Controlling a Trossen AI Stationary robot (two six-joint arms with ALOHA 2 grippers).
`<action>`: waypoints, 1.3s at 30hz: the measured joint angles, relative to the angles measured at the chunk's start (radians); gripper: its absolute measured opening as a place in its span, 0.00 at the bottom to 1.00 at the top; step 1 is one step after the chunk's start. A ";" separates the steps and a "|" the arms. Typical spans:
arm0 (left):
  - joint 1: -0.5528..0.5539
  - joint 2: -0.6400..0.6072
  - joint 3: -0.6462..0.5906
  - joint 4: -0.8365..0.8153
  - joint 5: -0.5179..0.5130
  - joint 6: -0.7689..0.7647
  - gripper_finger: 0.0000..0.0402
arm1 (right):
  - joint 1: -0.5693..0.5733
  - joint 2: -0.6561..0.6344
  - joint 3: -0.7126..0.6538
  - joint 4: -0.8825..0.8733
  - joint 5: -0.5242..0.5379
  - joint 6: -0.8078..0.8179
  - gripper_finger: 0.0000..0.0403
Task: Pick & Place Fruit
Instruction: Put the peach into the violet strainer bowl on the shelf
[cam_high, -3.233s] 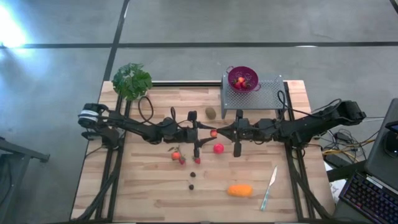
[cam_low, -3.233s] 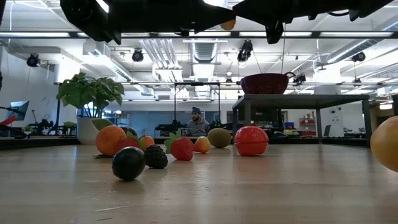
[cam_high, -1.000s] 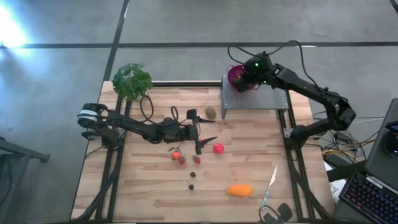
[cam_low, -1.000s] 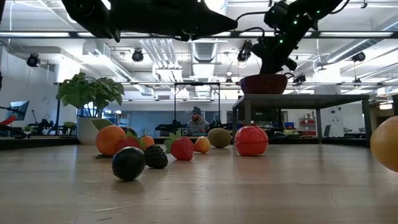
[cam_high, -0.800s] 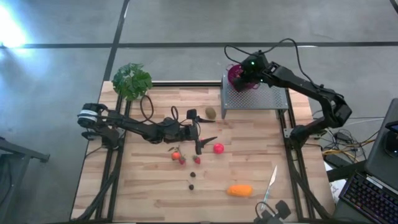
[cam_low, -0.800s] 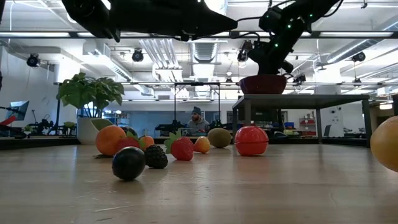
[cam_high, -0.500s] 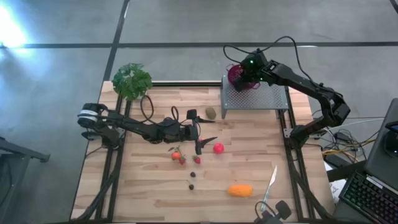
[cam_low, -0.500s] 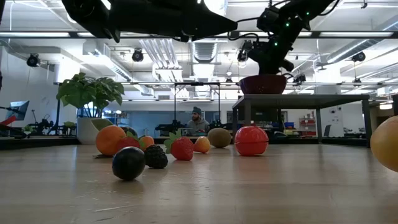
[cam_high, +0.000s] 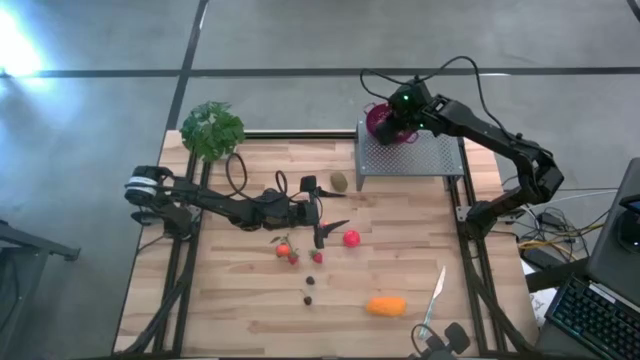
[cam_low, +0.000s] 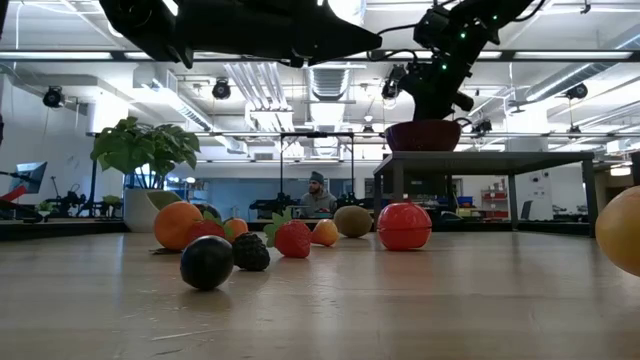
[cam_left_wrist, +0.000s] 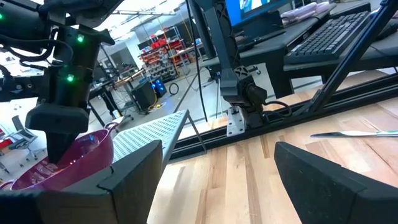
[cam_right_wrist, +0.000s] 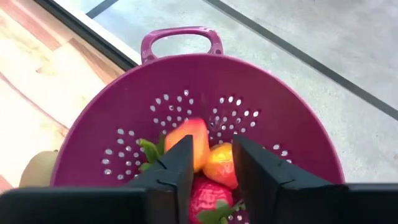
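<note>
My right gripper (cam_right_wrist: 211, 168) hangs open over the purple colander (cam_right_wrist: 298, 124), pointing slantwise down into it. In the colander lie an orange-pink piece (cam_right_wrist: 194, 138), a yellow-orange piece (cam_right_wrist: 221, 165) and a red strawberry (cam_right_wrist: 208, 196). Nothing is between the fingers. My left gripper (cam_high: 330, 215) hovers open and level above the table's middle. On the table lie a red ball (cam_high: 351, 238), a kiwi (cam_high: 340, 181), two strawberries (cam_high: 283, 250), two dark berries (cam_high: 309, 281) and an oblong orange piece (cam_high: 386, 305).
The colander stands on a perforated metal stand (cam_high: 410, 155) at the far right. A leafy plant (cam_high: 212, 130) is at the far left corner. A pale knife (cam_high: 432, 300) lies near the front right. A person sits far off in the room (cam_low: 317, 195).
Since the earliest frame my right gripper has swung from the table's middle to the far right, above the colander. The small reddish piece seen beside it then is gone from the table's middle. Over the last second it has stayed above the colander.
</note>
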 joint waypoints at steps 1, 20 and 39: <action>0.000 0.000 0.000 0.000 0.000 0.000 0.78 | 0.000 0.000 0.003 0.000 0.000 -0.002 0.30; 0.001 0.000 0.000 -0.009 0.000 0.017 0.78 | 0.214 -0.081 0.147 -0.234 0.051 -0.032 0.31; 0.002 -0.011 0.000 -0.225 -0.001 -0.061 0.78 | 0.665 -0.493 -0.420 -0.032 0.229 0.300 0.21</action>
